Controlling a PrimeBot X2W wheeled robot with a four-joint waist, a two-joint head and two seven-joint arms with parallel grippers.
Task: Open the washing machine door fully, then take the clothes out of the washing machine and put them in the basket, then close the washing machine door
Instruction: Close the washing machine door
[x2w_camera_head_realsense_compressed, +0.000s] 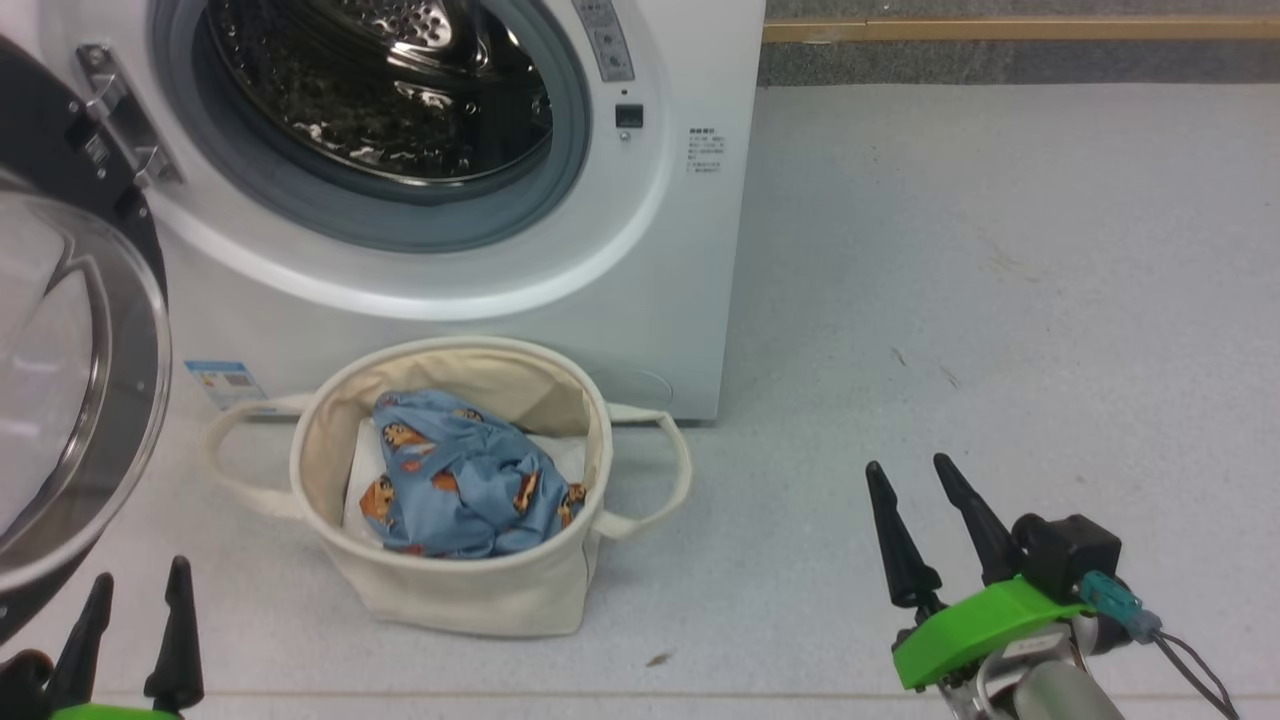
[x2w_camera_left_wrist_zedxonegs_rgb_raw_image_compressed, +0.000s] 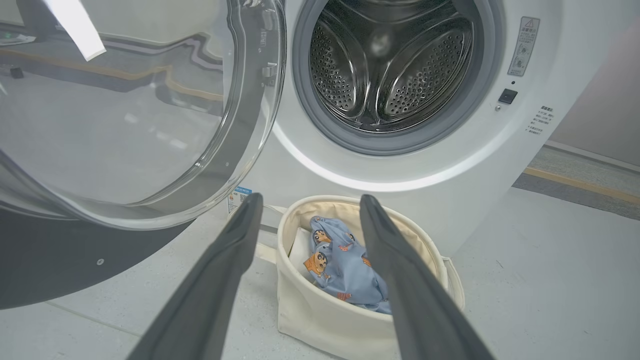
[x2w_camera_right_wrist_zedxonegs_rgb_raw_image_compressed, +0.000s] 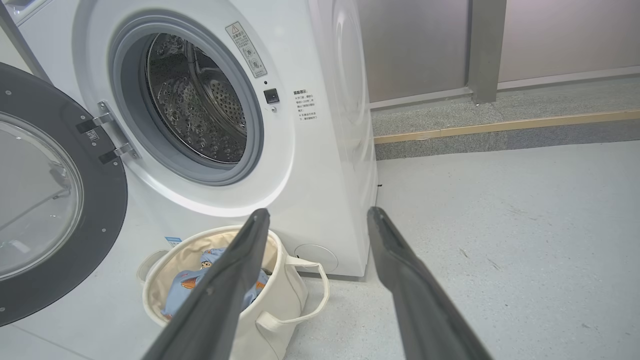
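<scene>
Your left gripper (x2w_camera_head_realsense_compressed: 141, 570) and right gripper (x2w_camera_head_realsense_compressed: 906, 462) gape empty; the clothes (x2w_camera_head_realsense_compressed: 455, 480) half hide a white sheet (x2w_camera_head_realsense_compressed: 358, 490) in the basket (x2w_camera_head_realsense_compressed: 470, 590); the washing machine door (x2w_camera_head_realsense_compressed: 60, 380) runs off-frame.

The washing machine door (x2w_camera_head_realsense_compressed: 70, 350) runs off the head view's left edge.

Small-print label (x2w_camera_head_realsense_compressed: 705, 151) on the washing machine (x2w_camera_head_realsense_compressed: 660, 290), illegible

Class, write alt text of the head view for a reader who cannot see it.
Blue printed clothes lie in the cream basket on the floor before the washing machine, whose door hangs open at left. The left gripper and right gripper are open and empty.
</scene>
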